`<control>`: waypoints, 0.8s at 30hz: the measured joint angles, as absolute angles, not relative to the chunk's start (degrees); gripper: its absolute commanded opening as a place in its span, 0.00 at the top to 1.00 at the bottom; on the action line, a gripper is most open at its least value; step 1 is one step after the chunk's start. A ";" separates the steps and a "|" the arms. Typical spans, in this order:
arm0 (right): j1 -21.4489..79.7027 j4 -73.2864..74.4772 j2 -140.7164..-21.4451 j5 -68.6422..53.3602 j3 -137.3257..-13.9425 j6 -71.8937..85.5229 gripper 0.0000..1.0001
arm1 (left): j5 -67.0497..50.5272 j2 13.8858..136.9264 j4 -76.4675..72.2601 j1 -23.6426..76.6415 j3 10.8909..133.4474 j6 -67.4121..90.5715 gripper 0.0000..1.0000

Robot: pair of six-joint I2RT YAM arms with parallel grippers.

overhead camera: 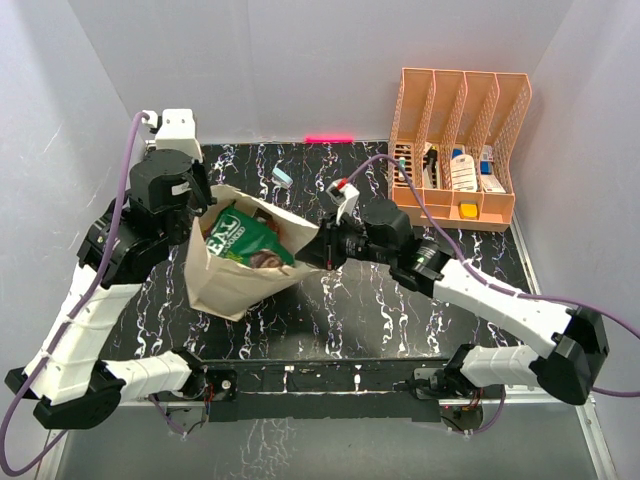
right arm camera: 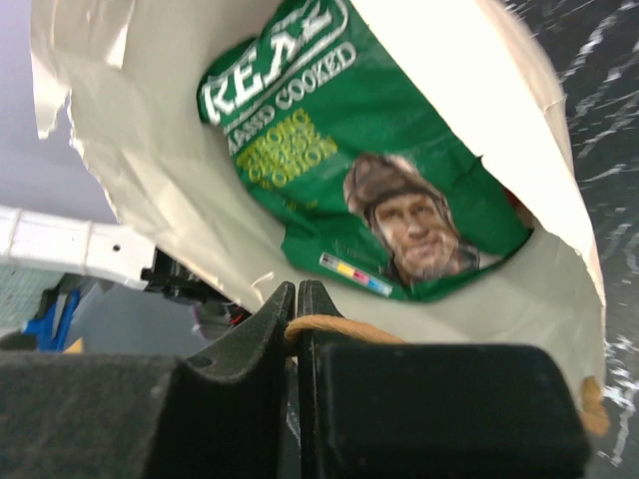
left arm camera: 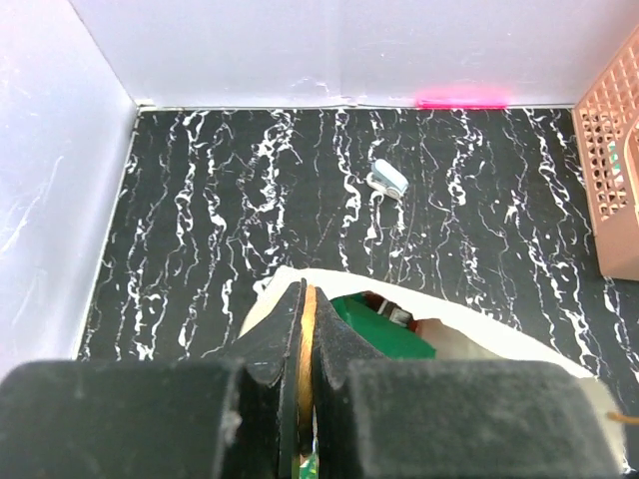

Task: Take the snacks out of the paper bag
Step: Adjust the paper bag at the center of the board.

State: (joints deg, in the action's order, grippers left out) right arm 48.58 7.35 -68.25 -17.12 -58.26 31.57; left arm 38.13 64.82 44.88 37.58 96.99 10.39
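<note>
**Kraft paper bag (overhead camera: 228, 285): mouth held by both claws**

Left claw (left arm camera: 303, 297): pressed together on the bag's edge. Right claw (right arm camera: 297, 295): pinching the cord handle (right arm camera: 344, 327). The bag hangs above the worktop (overhead camera: 350, 320), with a dark green packet (overhead camera: 245, 240) at its mouth. Spread the mouth wide and pull gently, so the paper doesn't tear.

We find the paper bag (overhead camera: 225, 285) mouth pinched at either side by our left gripper (left arm camera: 305, 349) and right gripper (right arm camera: 297, 319), dark green packet (overhead camera: 245, 240) filling most of the opening, bare table (overhead camera: 350, 310) in front and to the right, orange rack (overhead camera: 455, 130) walling the far right corner, light-blue block (overhead camera: 283, 177) behind the bag.
</note>
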 measured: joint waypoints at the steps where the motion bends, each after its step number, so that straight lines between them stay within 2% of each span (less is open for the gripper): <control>1: 48.82 6.31 -69.45 -18.65 -58.26 32.10 0.92 | 38.37 64.60 44.64 37.54 96.99 9.80 1.00; 8: 52.12 1.56 -73.06 -23.75 -57.69 34.92 0.92 | 34.87 62.04 42.61 36.91 93.12 9.54 1.00; 18: 54.76 -1.80 -73.03 -24.99 -49.47 37.63 0.91 | 13.65 56.36 33.65 36.88 82.21 13.08 1.00; 24: 54.81 0.91 -69.65 -22.31 -45.87 37.76 0.76 | 10.63 54.17 33.06 36.88 81.17 13.61 1.00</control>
